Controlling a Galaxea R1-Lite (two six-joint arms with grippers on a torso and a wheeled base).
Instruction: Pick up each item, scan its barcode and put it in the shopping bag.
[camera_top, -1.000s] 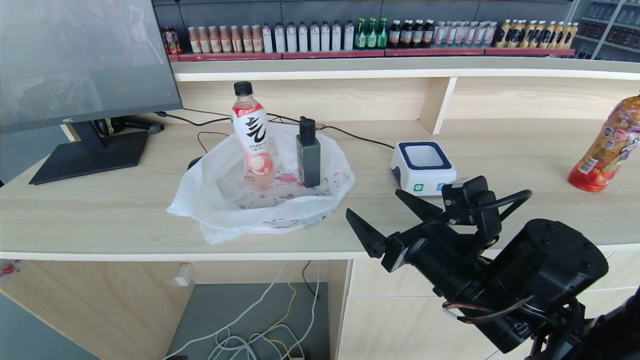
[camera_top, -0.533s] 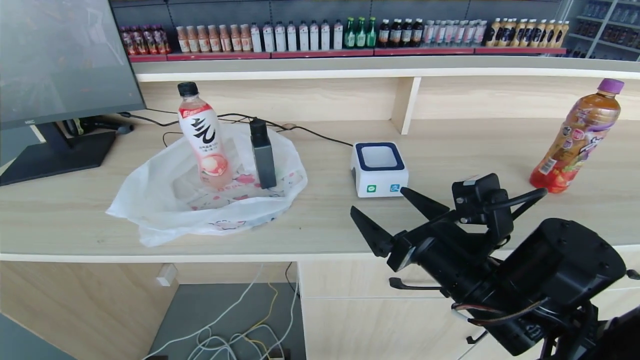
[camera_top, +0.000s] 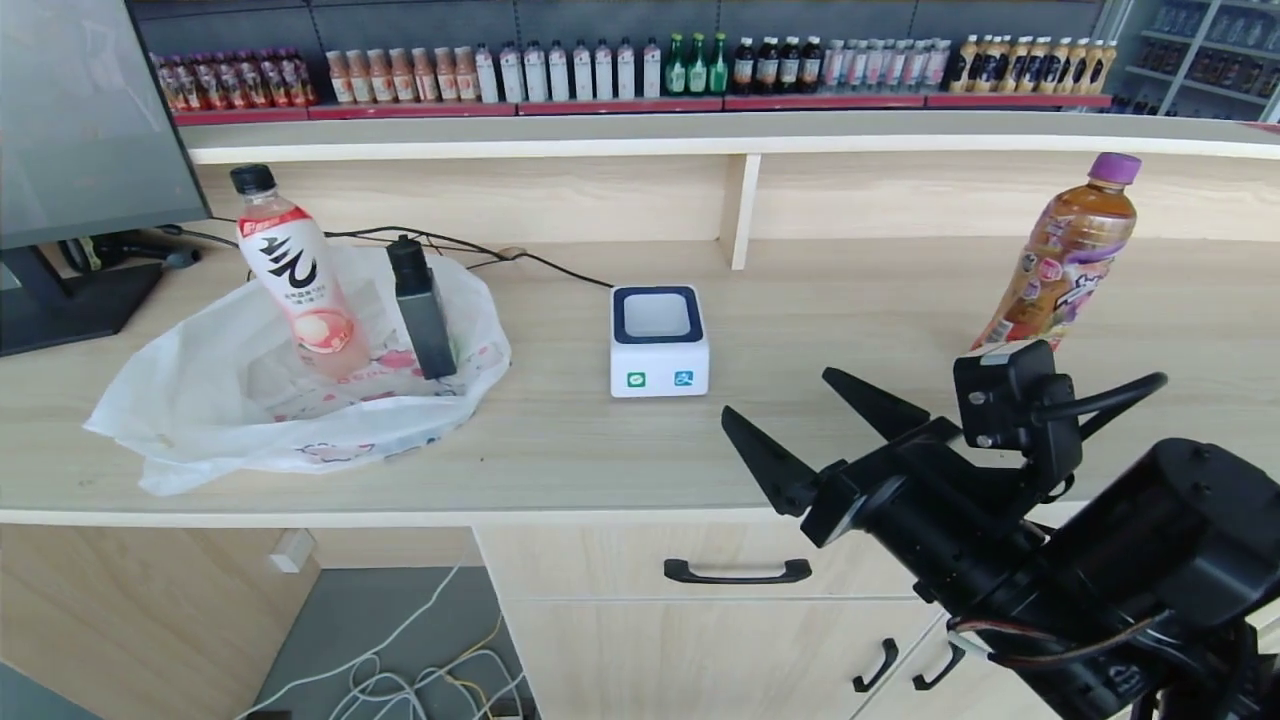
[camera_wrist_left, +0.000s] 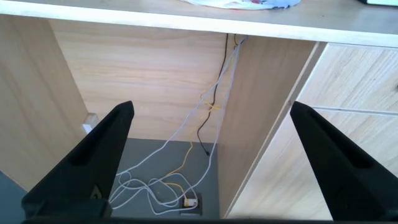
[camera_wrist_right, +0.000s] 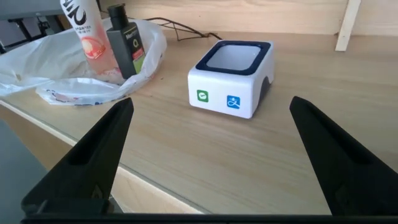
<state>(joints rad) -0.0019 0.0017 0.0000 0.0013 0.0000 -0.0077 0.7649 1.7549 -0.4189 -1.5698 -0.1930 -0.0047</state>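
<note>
Two items (camera_top: 297, 285) in shopping bag (camera_top: 170, 405), one bottle (camera_top: 1062, 250)

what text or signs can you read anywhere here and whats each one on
No text can be quoted with certainty.
pink bottle: large black brush characters, too stylised to read; small print blurred.
dark bottle: label print too small.
scanner: no words, only a green and a blue square icon on its front.
orange bottle: label blurred.
shopping bag: reddish print, blurred.
shelf bottles: too small.
</note>
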